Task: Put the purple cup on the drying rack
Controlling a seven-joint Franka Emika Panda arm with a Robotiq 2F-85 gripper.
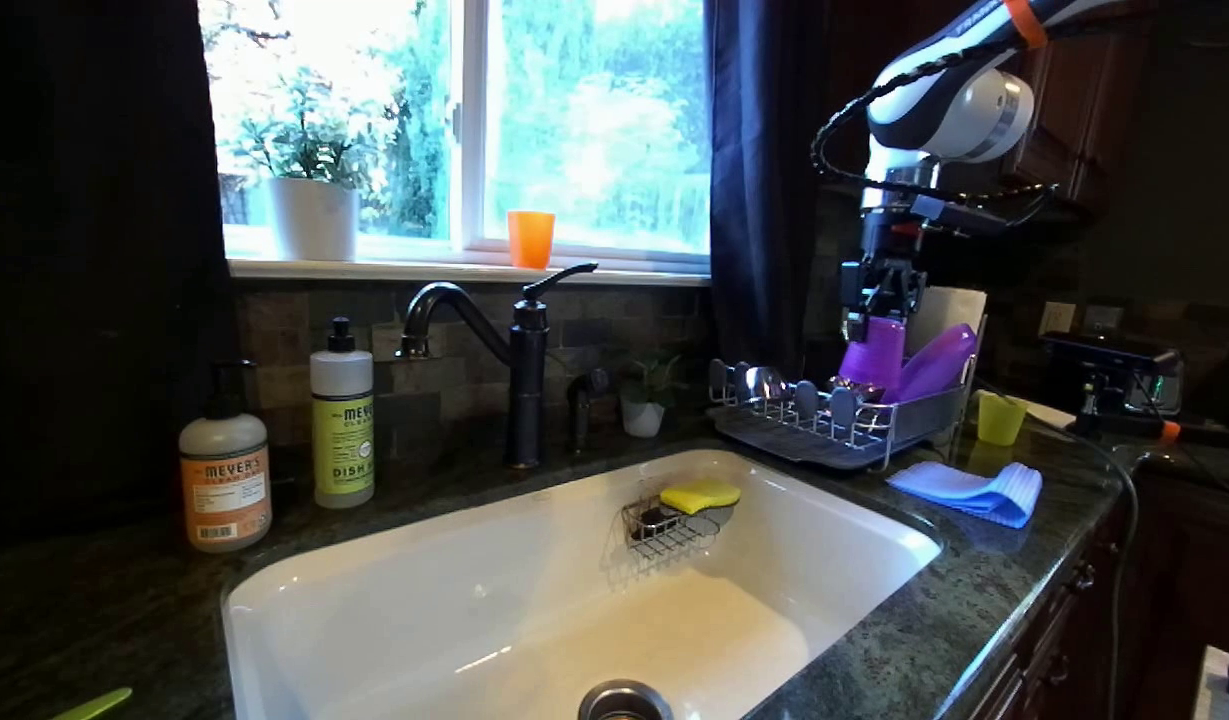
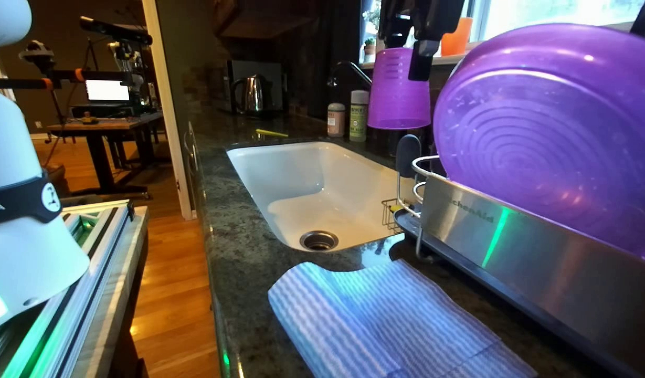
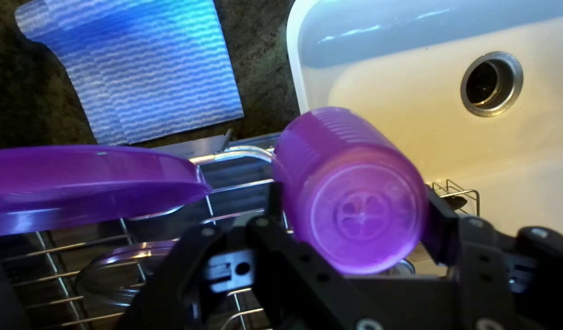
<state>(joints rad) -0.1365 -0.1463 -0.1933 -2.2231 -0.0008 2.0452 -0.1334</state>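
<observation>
One purple cup (image 3: pixel 350 192), upturned between jaws, wrist view cropping drying rack (image 3: pixel 237 153)

I have the purple cup (image 3: pixel 354 197) held upside down, translucent violet plastic, its wider rim at the bottom. My wrist view gives me the round base with its four-petalled mark, a little toward four o'clock from centre. The drying rack (image 2: pixel 532 273) sits lower on its dark grey tray, all bright wire, rounded grey tabs and a steel side panel, between three and four o'clock in both exterior views. From the wrist, the cup is at the rack's three o'clock end; I can't tell whether rim and wires touch.
</observation>
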